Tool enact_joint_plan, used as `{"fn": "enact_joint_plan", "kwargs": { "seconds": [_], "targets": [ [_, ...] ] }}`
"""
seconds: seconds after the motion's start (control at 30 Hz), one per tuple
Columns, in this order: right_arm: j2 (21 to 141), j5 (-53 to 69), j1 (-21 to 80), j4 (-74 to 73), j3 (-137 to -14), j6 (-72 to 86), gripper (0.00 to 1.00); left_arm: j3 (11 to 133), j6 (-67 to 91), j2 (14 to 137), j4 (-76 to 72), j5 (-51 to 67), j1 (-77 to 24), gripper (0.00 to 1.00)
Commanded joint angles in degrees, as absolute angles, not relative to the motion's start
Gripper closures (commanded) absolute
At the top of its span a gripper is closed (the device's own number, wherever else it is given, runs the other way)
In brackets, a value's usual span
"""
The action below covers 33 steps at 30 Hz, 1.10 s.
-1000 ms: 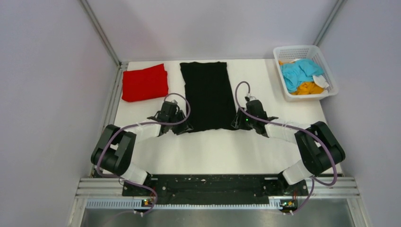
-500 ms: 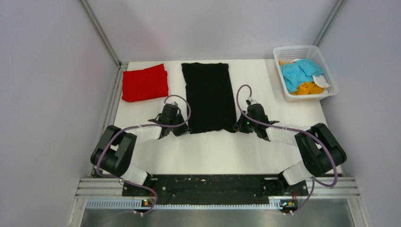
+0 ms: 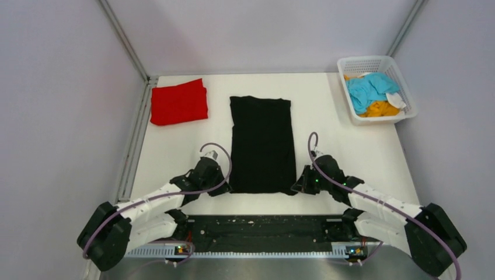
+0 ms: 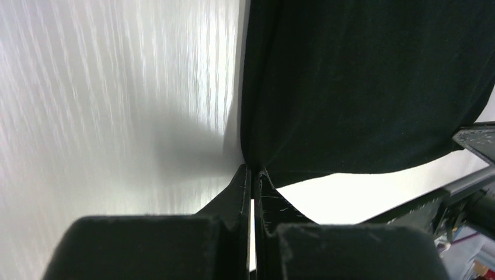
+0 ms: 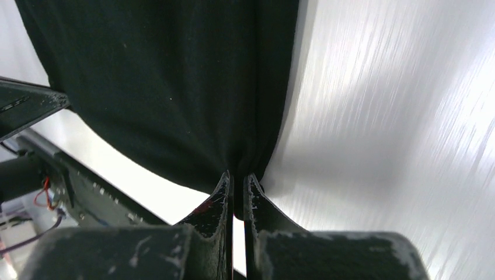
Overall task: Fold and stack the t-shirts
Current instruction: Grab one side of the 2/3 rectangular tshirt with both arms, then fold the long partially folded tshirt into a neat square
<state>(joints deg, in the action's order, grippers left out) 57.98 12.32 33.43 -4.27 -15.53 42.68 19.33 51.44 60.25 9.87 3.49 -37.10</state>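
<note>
The white bench (image 3: 350,146) is seen from above, with both arms bolted at its near edge. At its centre a black t-shirt (image 3: 261,146) is laid flat as one long, narrow rectangle. Its length runs from near the far edge down towards the near edge, and its near hem is stopped just short of that edge.

At the far right corner a white mesh basket (image 3: 365,59) is set partly over the bench's right edge. Near the far left corner a red t-shirt (image 3: 178,102) is laid folded into a flat, roughly square block, well apart from the black one.

Inside the basket a light blue t-shirt (image 3: 370,87) is heaped in a crumpled mass. An orange t-shirt (image 3: 379,109) is partly covered beneath it, against the basket's near wall.

The left gripper (image 3: 226,189) is placed at the near left corner of the black t-shirt, low over the bench. In the left wrist view its fingers (image 4: 243,186) are pressed almost together, with the corner of the cloth pinched at their tips.

The right gripper (image 3: 296,189) is placed at the near right corner in the same way. In the right wrist view its fingers (image 5: 222,192) are drawn narrow, and the cloth is gathered into small folds where it is clamped.
</note>
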Motion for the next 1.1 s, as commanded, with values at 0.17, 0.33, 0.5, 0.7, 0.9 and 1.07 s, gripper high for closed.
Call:
{"fn": "enact_joint_plan", "kwargs": {
  "seconds": [0.17, 0.33, 0.5, 0.7, 0.9, 1.07],
  "targets": [
    [46.6, 12.2, 34.8, -10.0, -18.3, 45.8, 1.0, 19.5, 49.7, 47.1, 11.7, 4.7, -38.3, 1.0],
    [47.9, 8.1, 34.8, -4.0, -23.6, 44.3, 1.0, 25.5, 48.1, 46.6, 11.1, -0.4, -38.3, 1.0],
    [52.0, 5.3, 34.6, -1.9, -31.9, 39.9, 1.0, 35.0, 45.3, 51.7, 11.3, -9.9, -38.0, 1.0],
    [58.5, 3.6, 29.0, -0.5, -38.7, 39.1, 1.0, 46.2, 42.2, 61.4, 10.4, -12.7, -33.1, 1.0],
    [66.6, 3.7, 24.4, 1.6, -47.1, 35.9, 1.0, 55.3, 39.4, 71.0, 7.8, -8.6, -25.5, 1.0],
    [73.8, 7.5, 20.2, 4.4, -52.0, 35.1, 1.0, 62.4, 36.8, 78.2, 7.3, -6.3, -22.5, 1.0]
  ]
}}
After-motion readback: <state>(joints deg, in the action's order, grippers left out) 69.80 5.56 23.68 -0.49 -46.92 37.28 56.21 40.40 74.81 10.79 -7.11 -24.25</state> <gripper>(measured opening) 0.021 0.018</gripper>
